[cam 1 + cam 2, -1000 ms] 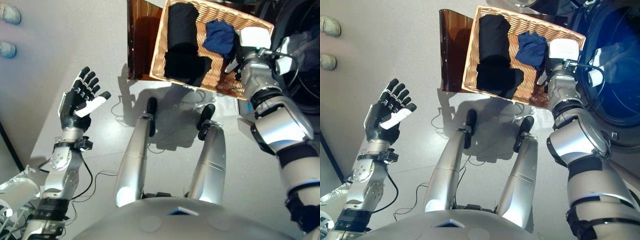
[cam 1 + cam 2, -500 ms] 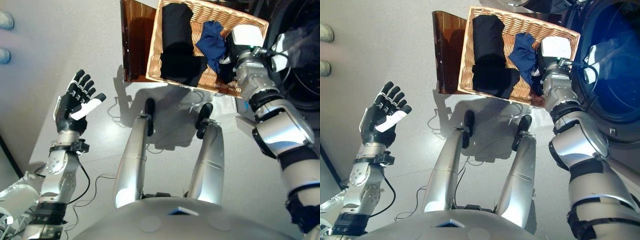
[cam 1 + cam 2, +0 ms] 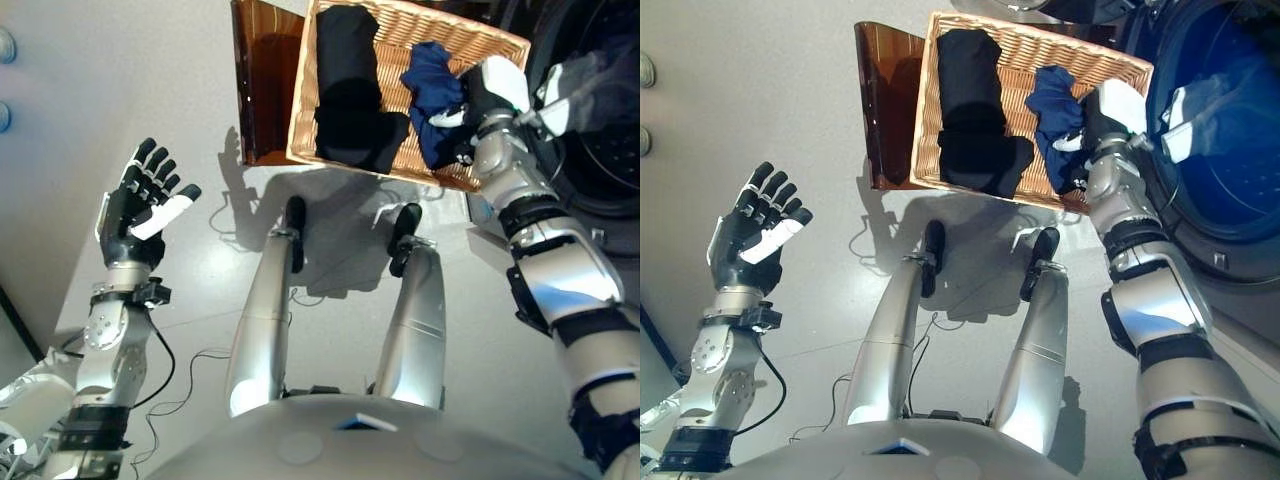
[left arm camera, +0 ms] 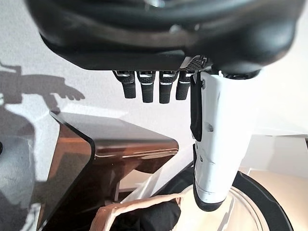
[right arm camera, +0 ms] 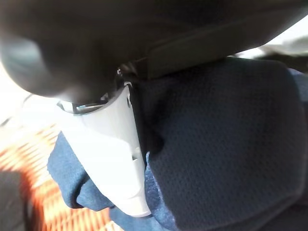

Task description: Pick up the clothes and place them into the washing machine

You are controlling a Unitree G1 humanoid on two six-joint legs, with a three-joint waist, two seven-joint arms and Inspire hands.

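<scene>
A wicker basket [image 3: 303, 90] stands on the floor ahead and holds a black garment [image 3: 350, 95] and a navy blue cloth [image 3: 432, 75]. My right hand [image 3: 478, 95] reaches into the basket's right end, its fingers and white-covered thumb [image 5: 115, 159] curled into the blue cloth [image 5: 226, 144], which is bunched up against it. The washing machine's open round drum [image 3: 1210, 130] lies just right of the basket. My left hand [image 3: 135, 205] is raised at the far left, fingers straight and holding nothing.
A dark brown glossy stand [image 3: 258, 80] sits against the basket's left side. Grey floor spreads out to the left of it.
My right hand has closed on the blue cloth and gathered it toward the basket's right end. The whole view has shifted a little. The left hand keeps its pose.
</scene>
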